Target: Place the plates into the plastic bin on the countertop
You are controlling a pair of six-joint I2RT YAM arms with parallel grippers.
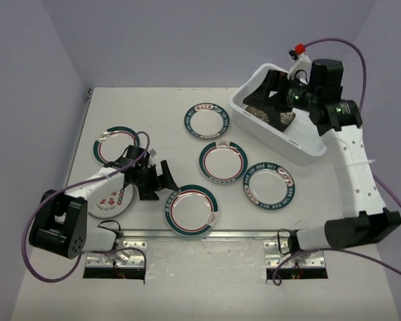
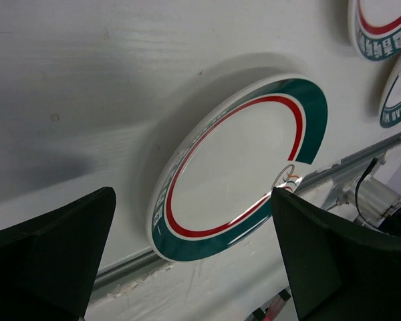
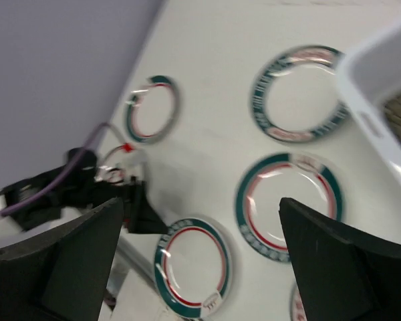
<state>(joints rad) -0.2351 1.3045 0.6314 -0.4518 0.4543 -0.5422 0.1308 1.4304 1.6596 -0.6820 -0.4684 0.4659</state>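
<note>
The black flowered plates (image 1: 282, 119) already lie in the plastic bin (image 1: 289, 144), and the round teal-rimmed plates wait on the countertop (image 1: 154, 107). Your right gripper (image 1: 264, 93) hangs over the bin, spread wide and empty. Your left gripper (image 1: 159, 182), also wide and empty, sits just beside the nearest round plate (image 1: 190, 209), so I'd judge the next step is to straddle its rim and pinch.

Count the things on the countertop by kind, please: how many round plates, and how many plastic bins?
Round plates: 6 (one is partly under the left arm)
Plastic bin: 1
Total: 7
The dark flowered dishes inside the bin are partly hidden and not counted.
</note>
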